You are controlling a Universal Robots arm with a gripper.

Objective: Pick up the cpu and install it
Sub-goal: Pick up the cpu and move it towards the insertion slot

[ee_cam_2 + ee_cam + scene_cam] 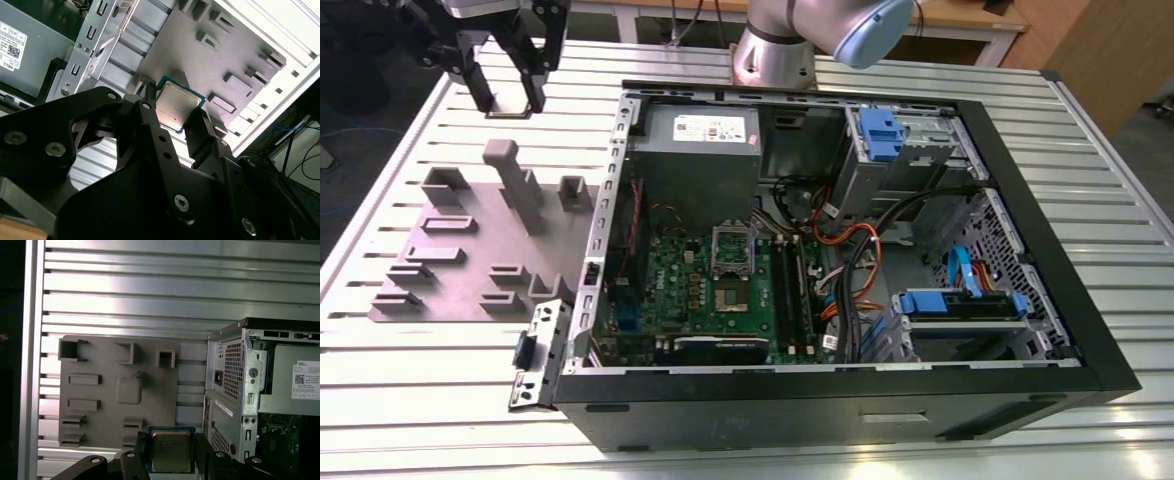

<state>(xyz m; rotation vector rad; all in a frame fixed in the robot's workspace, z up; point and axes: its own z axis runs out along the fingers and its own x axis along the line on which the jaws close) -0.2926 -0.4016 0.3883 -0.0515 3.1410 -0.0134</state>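
Cpu (176, 104) clamped between fingers (201, 140), edges partly hidden

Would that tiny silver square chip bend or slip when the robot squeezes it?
The small flat square chip with a silvery metal top is probably stiff: it sits flat between the black jaws, unbent. It looks thin and tiny, so it is likely light. Its smooth metal and narrow edges could slip if the grip loosened.
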